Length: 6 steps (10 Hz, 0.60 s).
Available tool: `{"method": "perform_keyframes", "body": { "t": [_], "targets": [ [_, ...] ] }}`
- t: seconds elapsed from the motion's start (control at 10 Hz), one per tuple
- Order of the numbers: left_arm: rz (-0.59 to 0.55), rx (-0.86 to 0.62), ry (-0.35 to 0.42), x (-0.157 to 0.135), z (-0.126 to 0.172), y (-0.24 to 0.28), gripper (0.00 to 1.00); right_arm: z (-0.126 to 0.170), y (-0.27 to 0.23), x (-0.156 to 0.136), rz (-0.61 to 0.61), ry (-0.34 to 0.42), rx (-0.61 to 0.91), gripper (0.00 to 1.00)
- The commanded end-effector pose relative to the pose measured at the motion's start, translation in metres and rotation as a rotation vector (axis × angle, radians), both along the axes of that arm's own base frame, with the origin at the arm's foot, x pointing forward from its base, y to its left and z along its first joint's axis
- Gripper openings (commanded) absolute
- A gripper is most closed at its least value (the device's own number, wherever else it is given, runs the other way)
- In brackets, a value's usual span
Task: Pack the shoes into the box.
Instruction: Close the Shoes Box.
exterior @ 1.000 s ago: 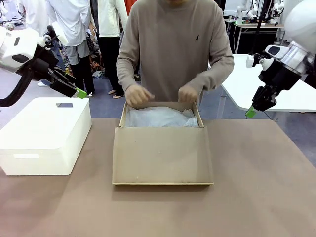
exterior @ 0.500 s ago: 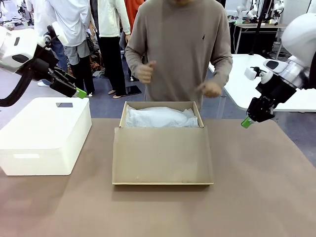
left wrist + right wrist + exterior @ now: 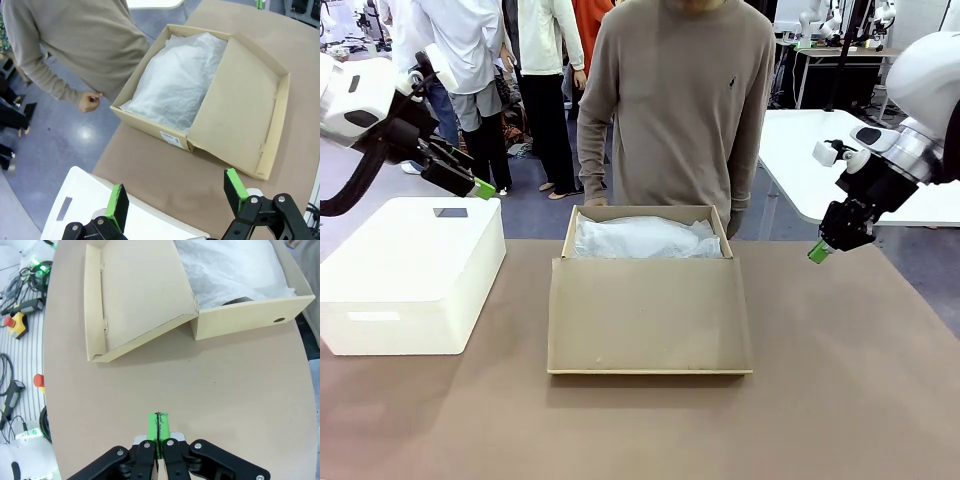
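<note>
Here, low in the left wrist view, the left claw [image 3: 176, 195] stands wide apart, its green pads [image 3: 118, 205] holding nothing, above the corner of a smooth white box [image 3: 75, 200]. In the front view that claw [image 3: 480, 188] hangs at upper left, where it was a second ago. The right claw [image 3: 158, 432] is pressed together, pads flat against each other with nothing between, over the bare brown table [image 3: 200, 390]. In the front view it [image 3: 819, 250] sits at right, lower than a second ago.

At centre, the tan cardboard box [image 3: 648, 214] is open, its flat hinged lid [image 3: 650, 315] folded toward the near edge. Crinkled white tissue [image 3: 640, 238] fills it. A dark shape [image 3: 237, 301] shows under the tissue's edge in the right wrist view; whether it is a shoe I cannot tell.

Behind the box stands a person [image 3: 675, 100] in a beige knit sweater. Their hands, at the far rim a second ago, are now down at their sides, one loosely curled [image 3: 90, 101].
</note>
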<state>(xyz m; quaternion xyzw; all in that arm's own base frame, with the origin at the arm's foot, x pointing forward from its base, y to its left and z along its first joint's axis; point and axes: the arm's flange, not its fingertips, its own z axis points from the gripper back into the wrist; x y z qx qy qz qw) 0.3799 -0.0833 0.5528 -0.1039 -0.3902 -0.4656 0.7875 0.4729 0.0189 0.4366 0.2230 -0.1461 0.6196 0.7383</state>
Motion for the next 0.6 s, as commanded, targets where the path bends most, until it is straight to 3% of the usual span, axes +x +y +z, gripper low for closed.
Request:
{"method": "perform_keyframes", "body": {
  "t": [0.0,0.5],
  "targets": [
    [-0.004,-0.013,-0.004,0.000,0.000,0.000,1.00,0.003,0.000,0.000,-0.002,-0.010,0.006,0.00],
    [-0.004,-0.013,-0.004,0.000,0.000,0.000,1.00,-0.036,0.006,0.014,0.122,-0.035,0.106,0.00]
  ]
}}
